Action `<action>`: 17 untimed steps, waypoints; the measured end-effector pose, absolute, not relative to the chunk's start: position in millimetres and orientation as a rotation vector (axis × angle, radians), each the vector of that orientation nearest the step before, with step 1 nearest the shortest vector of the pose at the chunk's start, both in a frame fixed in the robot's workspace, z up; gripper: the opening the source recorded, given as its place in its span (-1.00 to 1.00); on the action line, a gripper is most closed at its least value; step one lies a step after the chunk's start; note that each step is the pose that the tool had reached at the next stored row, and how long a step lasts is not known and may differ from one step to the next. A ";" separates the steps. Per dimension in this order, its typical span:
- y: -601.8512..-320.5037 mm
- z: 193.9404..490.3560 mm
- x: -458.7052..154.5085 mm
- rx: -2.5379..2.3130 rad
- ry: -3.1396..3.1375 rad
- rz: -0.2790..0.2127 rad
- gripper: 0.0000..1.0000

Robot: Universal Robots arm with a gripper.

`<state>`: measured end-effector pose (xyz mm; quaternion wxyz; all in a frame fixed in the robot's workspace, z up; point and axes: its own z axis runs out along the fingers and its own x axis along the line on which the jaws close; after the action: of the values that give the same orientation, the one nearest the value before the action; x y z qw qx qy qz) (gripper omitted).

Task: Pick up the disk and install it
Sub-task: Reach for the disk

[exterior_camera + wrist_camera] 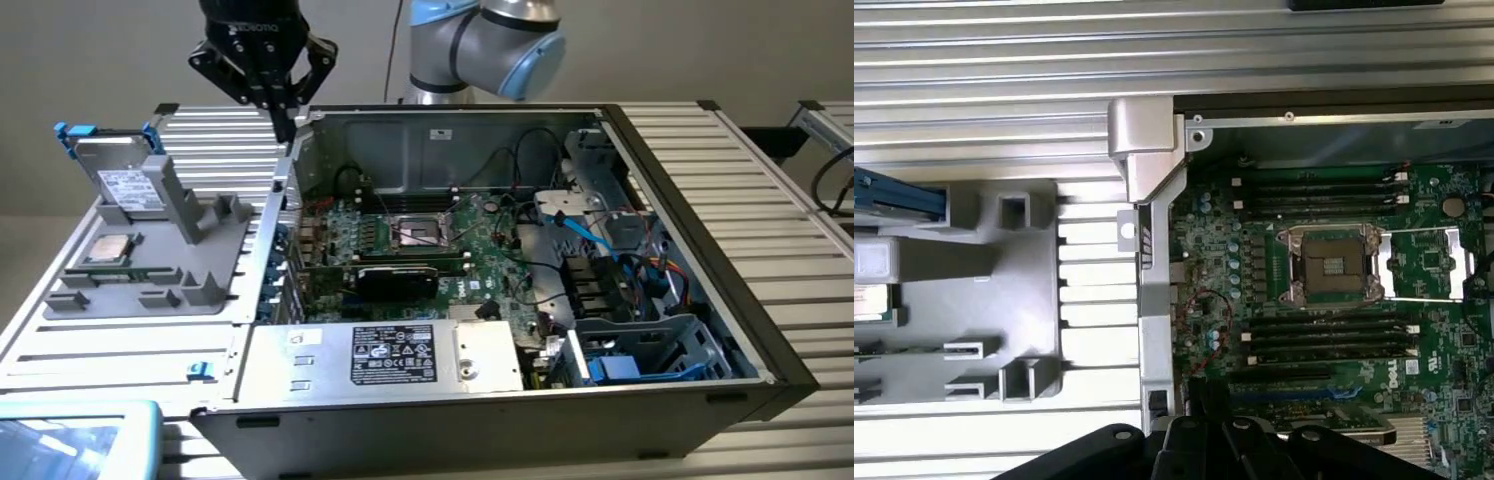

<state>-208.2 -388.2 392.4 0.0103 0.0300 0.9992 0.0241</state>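
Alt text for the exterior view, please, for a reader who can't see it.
The end effector, shut and empty, hangs above the wall of an open computer case with its motherboard exposed. The disk, in its blue carrier, stands untouched in a grey parts holder at the exterior view's left.

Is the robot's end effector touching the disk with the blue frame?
Apart. The exterior view shows the end effector by the corner of the computer case, with a clear gap to the disk in the grey holder.
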 end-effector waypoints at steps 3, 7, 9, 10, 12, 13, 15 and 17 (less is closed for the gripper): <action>-385.7 392.4 -218.8 0.094 3.119 0.075 -0.79; -383.7 392.4 -235.6 0.094 3.121 0.081 -0.79; -382.9 392.4 -241.1 0.094 3.121 0.088 -0.79; -382.3 392.4 -244.6 0.094 3.121 0.089 -0.79; -380.7 392.2 -253.9 0.094 3.121 0.090 -0.79; -379.9 392.2 -258.4 0.094 3.121 0.090 -0.79; -378.0 392.0 -267.4 0.094 3.121 0.090 -0.79; -376.0 392.0 -276.6 0.094 3.121 0.090 -0.79</action>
<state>-276.6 -376.0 392.0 0.0088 0.0301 0.9991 0.0287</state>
